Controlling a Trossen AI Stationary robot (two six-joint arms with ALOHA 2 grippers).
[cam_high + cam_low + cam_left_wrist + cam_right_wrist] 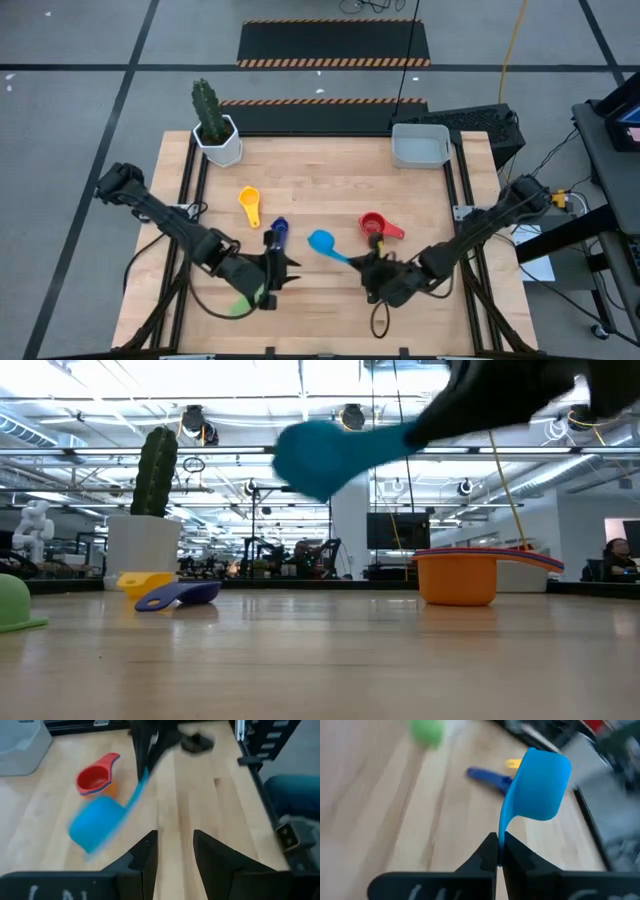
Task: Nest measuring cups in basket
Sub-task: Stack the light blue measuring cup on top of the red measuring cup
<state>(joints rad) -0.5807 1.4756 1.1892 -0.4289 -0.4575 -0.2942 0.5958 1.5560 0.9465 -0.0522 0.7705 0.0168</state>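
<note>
While your right claw (498, 851) pinches the light blue cup's (540, 782) thin handle, expect light, stiff plastic that may swivel.

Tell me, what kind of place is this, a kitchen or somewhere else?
Probably a robotics lab or workshop, not a kitchen. Two robot arms work at a wooden table on a metal frame, hazard-striped mats lie on the grey floor, and the low view shows a big open hall with ceiling lights and a small white robot.

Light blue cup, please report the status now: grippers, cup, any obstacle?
Right gripper shut on light blue cup handle, cup lifted. Left gripper open, empty. Basket at far right corner; red cup sits between.
</note>
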